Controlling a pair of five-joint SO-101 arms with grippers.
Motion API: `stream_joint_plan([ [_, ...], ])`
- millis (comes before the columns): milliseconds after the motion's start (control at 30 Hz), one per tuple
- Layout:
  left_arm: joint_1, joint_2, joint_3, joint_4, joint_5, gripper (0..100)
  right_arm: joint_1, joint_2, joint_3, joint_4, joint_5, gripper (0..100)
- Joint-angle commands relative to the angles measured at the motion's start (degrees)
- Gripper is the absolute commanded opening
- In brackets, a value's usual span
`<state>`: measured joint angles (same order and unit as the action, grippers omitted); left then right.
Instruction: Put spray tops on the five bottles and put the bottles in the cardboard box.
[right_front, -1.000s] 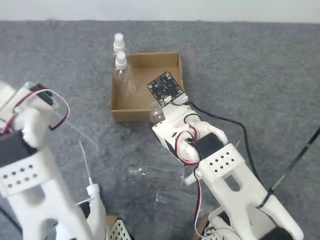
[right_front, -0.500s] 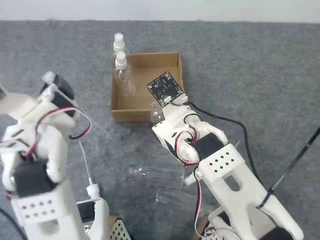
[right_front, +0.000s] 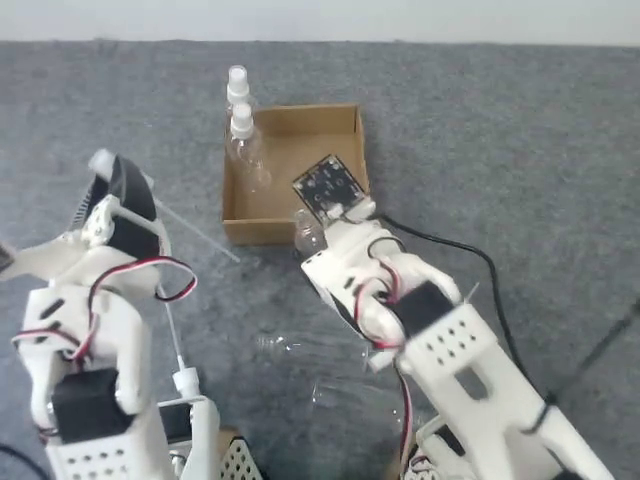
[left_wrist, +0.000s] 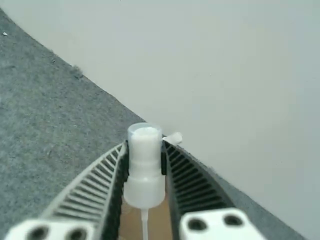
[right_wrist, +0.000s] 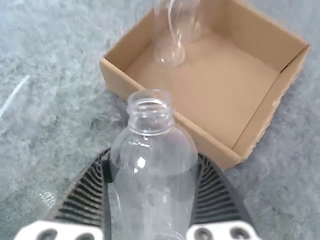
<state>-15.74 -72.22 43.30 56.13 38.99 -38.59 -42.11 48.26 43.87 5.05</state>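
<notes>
Between the left gripper (left_wrist: 145, 146) fingers: one spray top (left_wrist: 145, 172), pinched, tube hanging below. Right gripper (right_wrist: 152, 162): clamped on an uncapped bottle (right_wrist: 150, 147), neck just short of the cardboard box (right_wrist: 220, 85) near wall. Box floor mostly bare; two capped bottles stand upright at its far-left corner. Open carpet (right_front: 520, 150) either side.

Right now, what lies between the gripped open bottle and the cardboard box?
Only bare grey carpet separates the bottle from the box; the right wrist view shows it.
</notes>
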Motion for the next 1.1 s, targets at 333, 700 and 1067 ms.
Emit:
stream_joint_plan([
  [333,0.0,-9.14,0.13,-2.02,5.63,1,-2.68,-9.27,4.31,-3.82,4.13,0.6],
  [700,0.09,-10.9,0.48,-2.02,5.71,1,-6.99,-9.27,5.89,-3.91,7.65,0.6],
  [1067,0.35,-11.25,7.52,-8.26,5.71,1,-8.57,-9.27,5.98,-3.47,9.76,0.6],
])
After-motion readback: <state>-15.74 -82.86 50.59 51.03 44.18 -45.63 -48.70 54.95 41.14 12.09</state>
